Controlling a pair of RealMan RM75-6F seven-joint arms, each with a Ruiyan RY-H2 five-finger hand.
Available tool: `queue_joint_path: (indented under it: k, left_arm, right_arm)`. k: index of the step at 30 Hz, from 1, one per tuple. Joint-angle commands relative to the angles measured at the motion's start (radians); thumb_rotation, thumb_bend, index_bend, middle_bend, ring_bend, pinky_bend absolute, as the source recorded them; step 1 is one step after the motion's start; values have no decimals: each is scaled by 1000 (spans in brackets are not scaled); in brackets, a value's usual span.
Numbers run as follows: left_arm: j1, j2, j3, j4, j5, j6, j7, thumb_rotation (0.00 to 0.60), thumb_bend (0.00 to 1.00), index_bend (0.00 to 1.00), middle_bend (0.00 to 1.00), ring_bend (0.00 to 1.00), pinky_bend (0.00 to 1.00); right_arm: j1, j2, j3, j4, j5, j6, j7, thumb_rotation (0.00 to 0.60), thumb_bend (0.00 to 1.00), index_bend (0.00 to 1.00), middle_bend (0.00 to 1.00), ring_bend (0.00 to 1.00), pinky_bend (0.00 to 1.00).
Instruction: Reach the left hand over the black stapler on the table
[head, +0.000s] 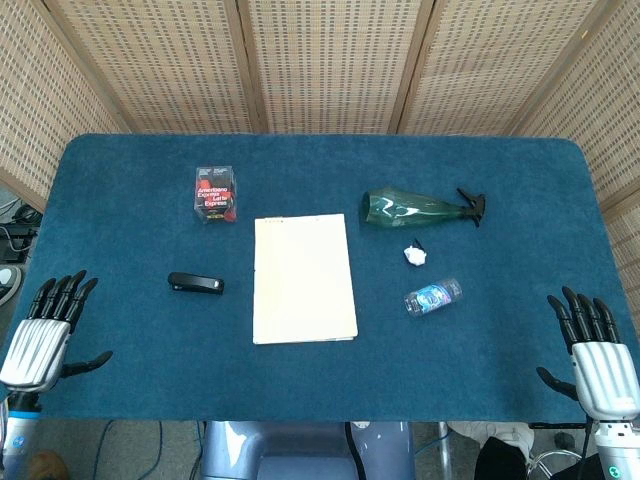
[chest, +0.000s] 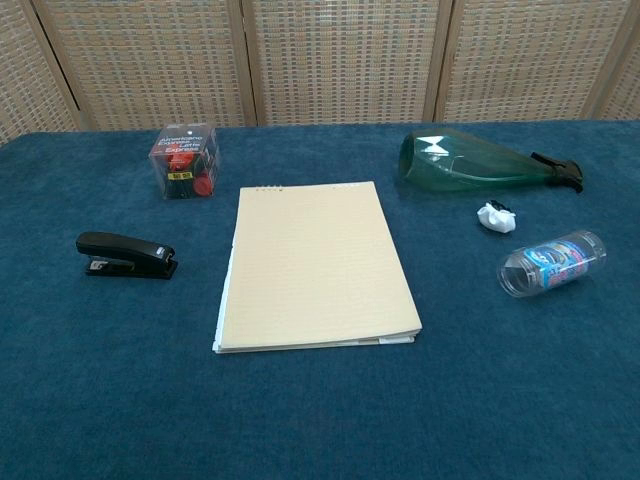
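The black stapler (head: 195, 284) (chest: 127, 256) lies flat on the blue table, left of the notepad. My left hand (head: 45, 335) hovers over the table's near left corner, fingers spread and empty, well short of the stapler and to its lower left. At the near right corner my right hand (head: 595, 355) is open too, holding nothing. Neither hand shows in the chest view.
A yellow notepad (head: 303, 278) lies at the centre. A clear box of coffee capsules (head: 214, 194) stands behind the stapler. On the right lie a green spray bottle (head: 415, 209), a crumpled white scrap (head: 415, 255) and a small clear bottle (head: 433, 295). Wicker screens (head: 320, 60) stand behind.
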Motion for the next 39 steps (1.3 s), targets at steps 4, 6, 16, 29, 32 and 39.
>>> queue_joint_path:
  k: [4, 6, 16, 29, 32, 39]
  left_arm:
    - [-193, -107, -73, 159, -80, -254, 43, 600, 0, 0, 0, 15, 95]
    - [-236, -145, -82, 213, -76, -296, 38, 600, 21, 0, 0, 68, 172]
    - [-407, -315, -96, 434, -76, -456, 54, 600, 139, 175, 101, 238, 293]
    - [-508, -441, -99, 578, -146, -557, 122, 600, 296, 287, 189, 306, 331]
    - [-515, -469, -97, 608, -162, -558, 132, 600, 304, 319, 216, 323, 338]
    - [-521, -517, -84, 677, -173, -540, 127, 600, 304, 390, 281, 375, 367]
  right_arm:
    - [8, -11, 5, 3, 18, -18, -26, 600, 0, 0, 0, 0, 0]
    - [10, -15, 7, 4, 27, -24, -37, 600, 0, 0, 0, 0, 0]
    - [18, -28, 26, 13, 82, -46, -77, 600, 0, 0, 0, 0, 0]
    - [29, -39, 39, 30, 133, -76, -87, 600, 0, 0, 0, 0, 0]
    - [32, -40, 41, 33, 139, -81, -86, 600, 0, 0, 0, 0, 0]
    - [37, -42, 42, 40, 152, -93, -79, 600, 0, 0, 0, 0, 0]
